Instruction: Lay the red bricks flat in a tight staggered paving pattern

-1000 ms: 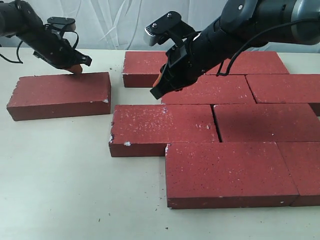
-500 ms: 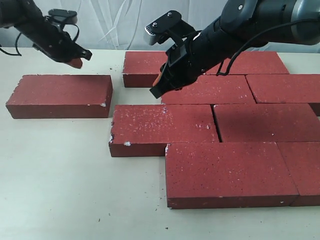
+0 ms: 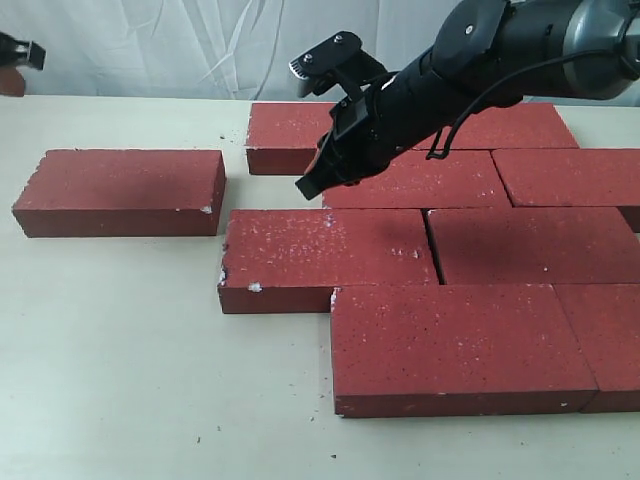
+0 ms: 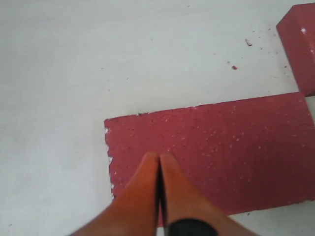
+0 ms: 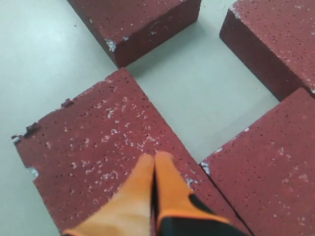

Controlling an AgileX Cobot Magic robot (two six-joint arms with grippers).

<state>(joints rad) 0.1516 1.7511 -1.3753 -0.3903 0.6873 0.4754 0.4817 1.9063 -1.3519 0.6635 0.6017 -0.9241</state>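
Several red bricks lie flat on the pale table. One lone brick (image 3: 120, 190) sits apart at the left. The others form staggered rows at the right, among them a white-flecked brick (image 3: 325, 255) at the rows' left end and a big front brick (image 3: 455, 345). My right gripper (image 3: 308, 186) hovers shut and empty above the gap between the back brick (image 3: 285, 135) and the flecked brick (image 5: 98, 142). In its wrist view my left gripper (image 4: 159, 157) is shut and empty, high over the lone brick (image 4: 221, 147). Only a scrap of the left arm (image 3: 18, 52) shows.
Bare table (image 3: 120, 380) spreads in front of and left of the bricks, with small crumbs of debris (image 3: 215, 432). A strip of bare table (image 3: 232, 190) separates the lone brick from the rows. A white curtain (image 3: 200, 45) hangs behind.
My left gripper has risen off the lone brick's back edge and pulled away up and left, nearly out of the exterior view. The right gripper has barely shifted.
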